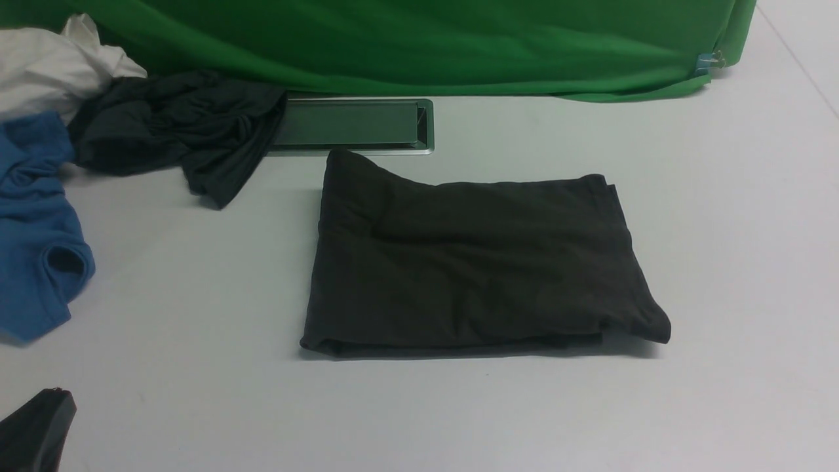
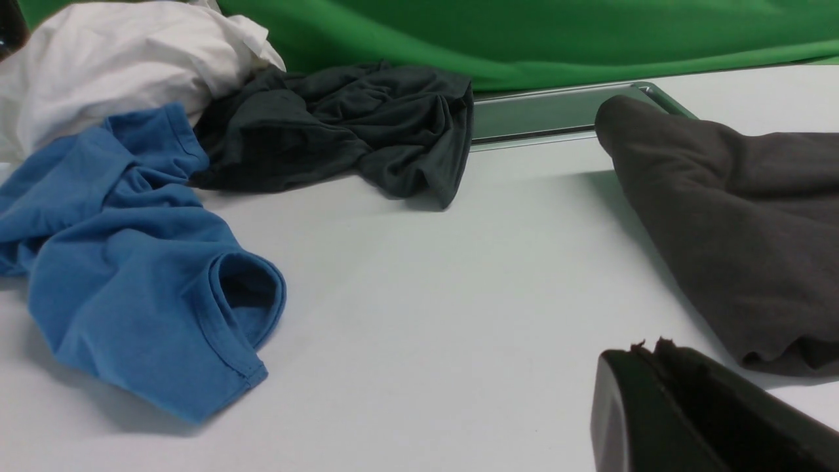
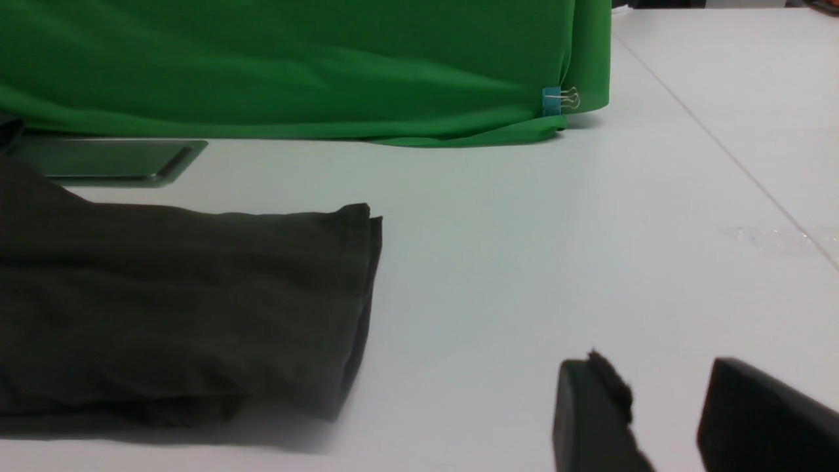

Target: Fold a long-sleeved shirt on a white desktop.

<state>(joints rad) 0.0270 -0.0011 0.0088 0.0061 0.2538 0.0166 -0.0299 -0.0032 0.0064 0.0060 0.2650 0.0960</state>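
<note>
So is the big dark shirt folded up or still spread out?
Folded. The long-sleeved shirt lies as a compact rectangle on the white desktop, layered edges stacked along its near side, no sleeves sticking out.

A blue shirt (image 1: 36,229), dark grey garment (image 1: 177,131) and white cloth (image 1: 46,69) crowd the far left corner, below a green backdrop (image 1: 419,42).

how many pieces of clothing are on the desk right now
4: folded long-sleeved shirt mid-desk; blue shirt, dark grey garment and white garment piled at far left. More may be hidden underneath.
</note>
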